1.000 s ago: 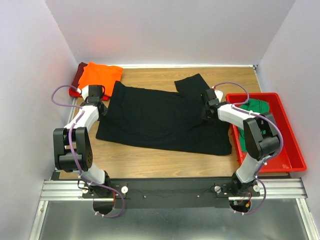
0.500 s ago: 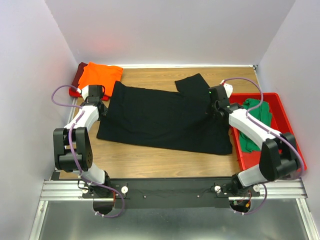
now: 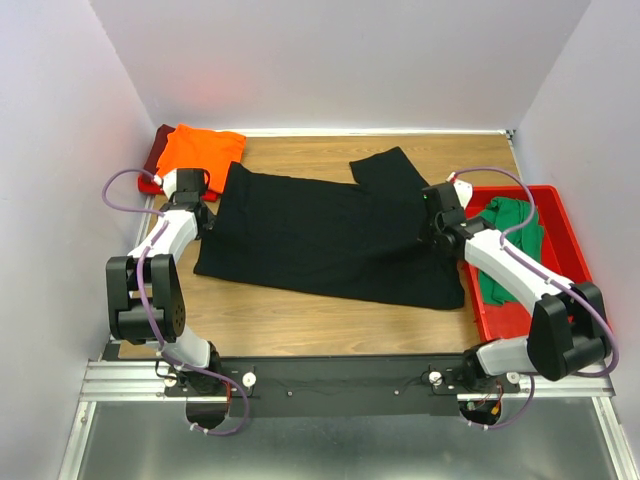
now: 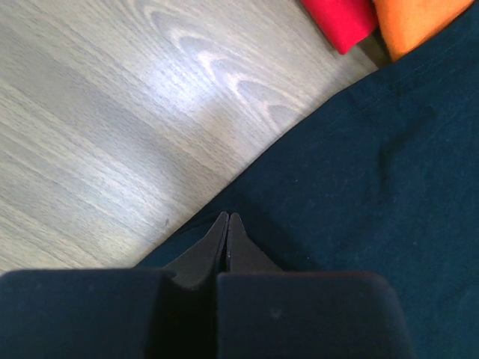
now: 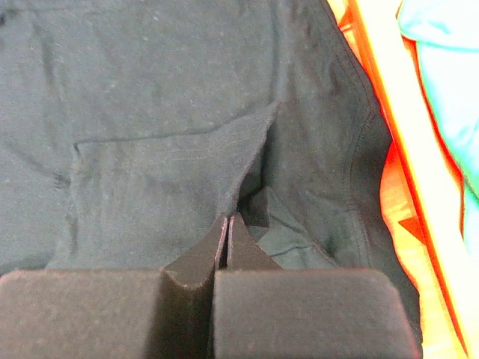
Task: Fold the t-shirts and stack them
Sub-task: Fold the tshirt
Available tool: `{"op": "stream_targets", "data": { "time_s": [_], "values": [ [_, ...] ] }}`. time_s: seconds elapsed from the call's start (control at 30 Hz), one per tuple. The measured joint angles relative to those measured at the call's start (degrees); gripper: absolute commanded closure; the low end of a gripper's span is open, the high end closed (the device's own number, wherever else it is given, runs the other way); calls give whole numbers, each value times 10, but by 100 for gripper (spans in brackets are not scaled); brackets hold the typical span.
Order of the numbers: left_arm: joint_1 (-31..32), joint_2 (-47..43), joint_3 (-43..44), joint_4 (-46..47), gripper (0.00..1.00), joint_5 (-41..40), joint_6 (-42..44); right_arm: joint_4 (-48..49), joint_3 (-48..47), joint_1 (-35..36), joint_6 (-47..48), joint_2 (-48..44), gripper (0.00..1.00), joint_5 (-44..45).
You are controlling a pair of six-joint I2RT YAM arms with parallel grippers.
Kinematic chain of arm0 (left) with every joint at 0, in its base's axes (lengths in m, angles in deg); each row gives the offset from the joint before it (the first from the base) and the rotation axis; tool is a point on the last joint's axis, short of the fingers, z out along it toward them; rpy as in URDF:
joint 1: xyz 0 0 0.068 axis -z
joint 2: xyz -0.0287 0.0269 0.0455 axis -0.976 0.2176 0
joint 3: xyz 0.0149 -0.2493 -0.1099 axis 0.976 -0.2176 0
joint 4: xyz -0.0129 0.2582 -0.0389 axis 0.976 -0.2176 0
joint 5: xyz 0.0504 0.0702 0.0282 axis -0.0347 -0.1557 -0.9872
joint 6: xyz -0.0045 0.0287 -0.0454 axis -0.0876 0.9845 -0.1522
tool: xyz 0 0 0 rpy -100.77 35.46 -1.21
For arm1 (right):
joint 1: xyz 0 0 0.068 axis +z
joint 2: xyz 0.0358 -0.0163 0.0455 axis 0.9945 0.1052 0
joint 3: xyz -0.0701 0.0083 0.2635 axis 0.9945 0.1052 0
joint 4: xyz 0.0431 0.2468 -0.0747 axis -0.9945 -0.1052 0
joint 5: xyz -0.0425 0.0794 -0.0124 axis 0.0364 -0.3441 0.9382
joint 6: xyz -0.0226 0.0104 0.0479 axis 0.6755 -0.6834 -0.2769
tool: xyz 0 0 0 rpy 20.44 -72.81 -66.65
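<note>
The black t-shirt (image 3: pixel 320 235) lies spread across the middle of the table, one sleeve pointing to the back. My left gripper (image 3: pixel 205 205) is shut on its left edge, low on the table; the left wrist view shows the tips (image 4: pixel 227 217) closed at the cloth's border (image 4: pixel 359 187). My right gripper (image 3: pixel 433 218) is shut on a raised fold at the shirt's right side (image 5: pixel 228 217), next to the bin. The orange t-shirt (image 3: pixel 200 148) lies folded on the dark red one (image 3: pixel 158 158) at the back left. The green t-shirt (image 3: pixel 515 225) lies in the bin.
The red plastic bin (image 3: pixel 585 300) stands along the right edge of the table; its rim (image 5: pixel 374 97) is just right of my right gripper. White walls enclose the table on three sides. Bare wood (image 4: pixel 112 112) shows left of the black shirt.
My right arm has swung outward and its gripper has shifted right toward the bin. The left arm has not moved, and the shirt lies much as before.
</note>
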Motion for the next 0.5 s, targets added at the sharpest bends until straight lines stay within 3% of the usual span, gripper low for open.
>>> {"op": "stream_targets", "data": {
  "time_s": [0.5],
  "values": [
    [0, 28, 24, 1, 100, 0, -2, -6, 12, 0, -5, 0, 100, 2]
  ]
}}
